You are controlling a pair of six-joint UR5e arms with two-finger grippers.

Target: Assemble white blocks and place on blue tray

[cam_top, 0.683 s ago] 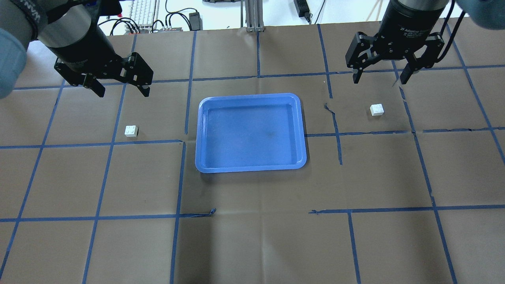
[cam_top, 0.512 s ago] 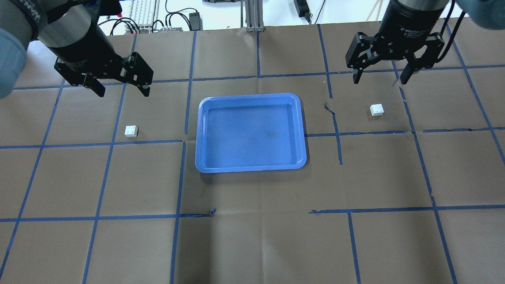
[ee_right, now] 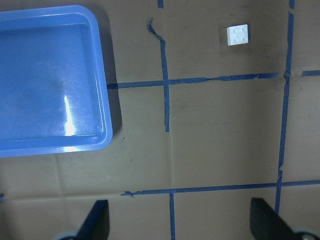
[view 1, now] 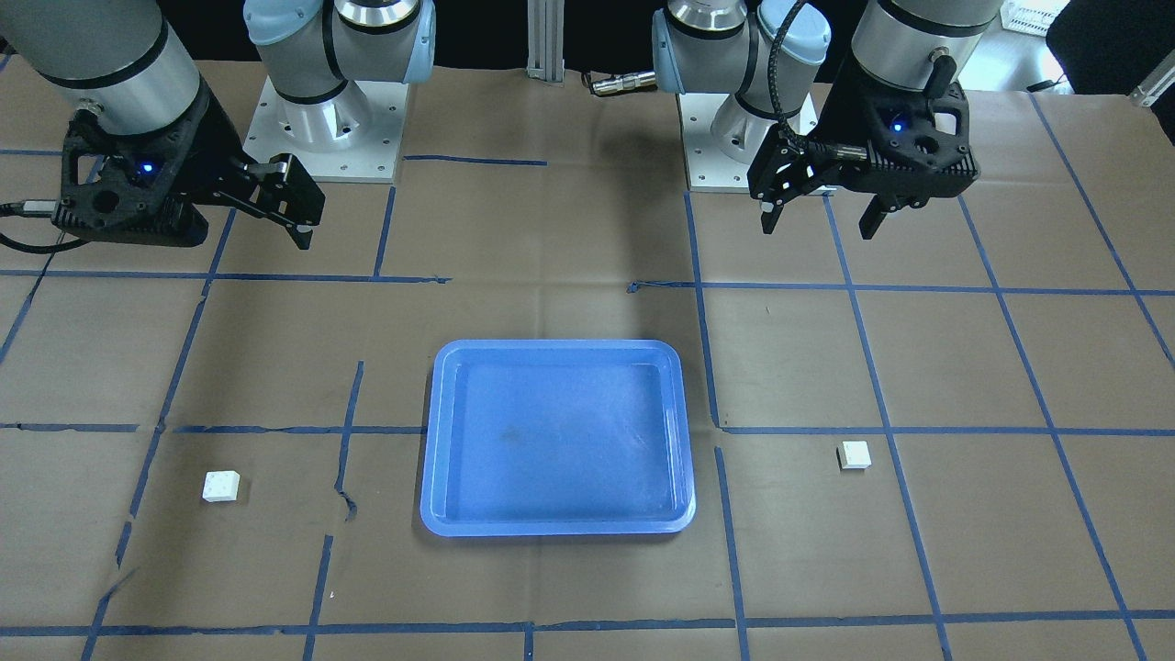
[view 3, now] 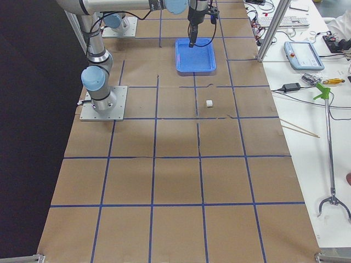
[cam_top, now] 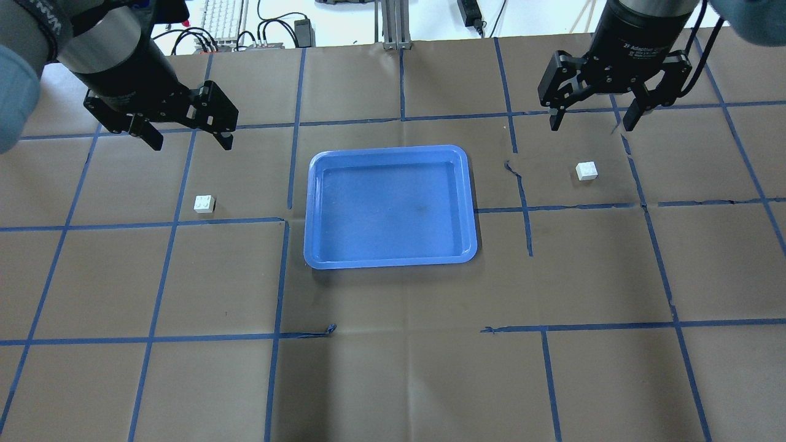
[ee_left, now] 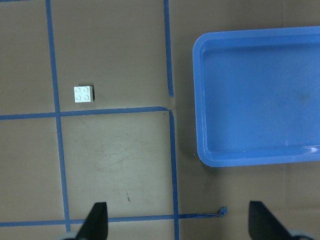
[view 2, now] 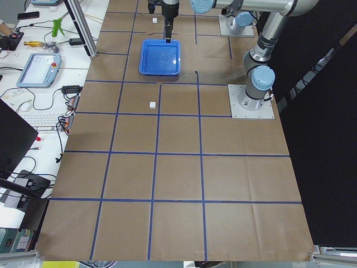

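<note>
1. The task is at its opening reach, and no block is picked up yet. The left white block (cam_top: 204, 204) and the right white block (cam_top: 586, 170) lie studs-up on the counter (cam_top: 393, 380). They are well apart, one on each side of the blue tray (cam_top: 390, 149), and nothing lies in the tray.
2. The left gripper (cam_top: 191, 142) hovers above the counter, nearer the robot's base than its block. Its fingers (cam_top: 156, 141) are spread wide and hold nothing. The right gripper (cam_top: 592, 126) hangs the same way short of the right block, its fingers (cam_top: 630, 120) also wide apart and bare.
3. Next, each arm probably has to travel out over its block, come down with the fingers square to two flat sides, and close. One block must then be pressed onto the other with the studs lined up, before the pair goes in the tray.
4. Blue tape lines (cam_top: 123, 224) grid the counter. A torn, curled tape strip (cam_top: 513, 169) lies between the tray and the right block. A keyboard (cam_top: 224, 18) and cables sit past the counter's edge. Nothing blocks either approach, though such small blocks may slide if nudged.
</note>
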